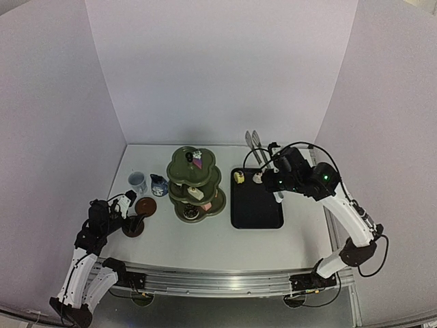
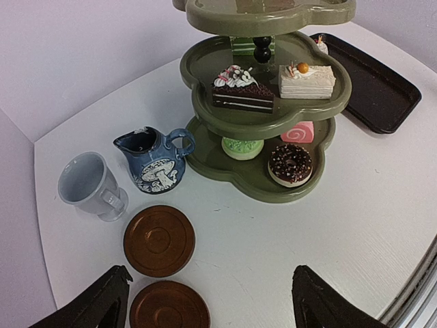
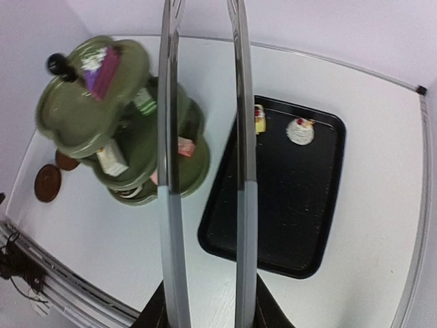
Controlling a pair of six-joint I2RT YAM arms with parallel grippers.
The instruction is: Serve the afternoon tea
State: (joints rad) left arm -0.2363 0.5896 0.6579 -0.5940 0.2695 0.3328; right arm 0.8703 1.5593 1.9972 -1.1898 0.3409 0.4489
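Stand (image 1: 195, 184) laden with pastries (image 2: 242, 87) sits mid-frame on the bench (image 1: 205, 239), with cup (image 1: 137, 181), jug (image 1: 158, 184) and saucers (image 1: 145, 206) at left and tray (image 1: 256, 208) at right. Left pincer (image 2: 209, 280) hangs open by the saucers; right pincer (image 1: 272, 179) grips tongs (image 3: 242, 137).

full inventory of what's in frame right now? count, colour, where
stand: one, dark green, three tiers, table centre
pastries on stand: at least seven, mixed colours; one top, three middle, three bottom
pastries on tray: two, pale, at the tray's far end
cup: one, pale blue, left of the jug
jug: one, dark blue, beside the stand's left
saucers: two, brown, bare, on the near left of the table
tray: one, black, right of the stand
tongs: one pair, metal, arms apart, in the right gripper
left gripper: open, empty, by the saucers
right gripper: shut on the tongs, over the tray
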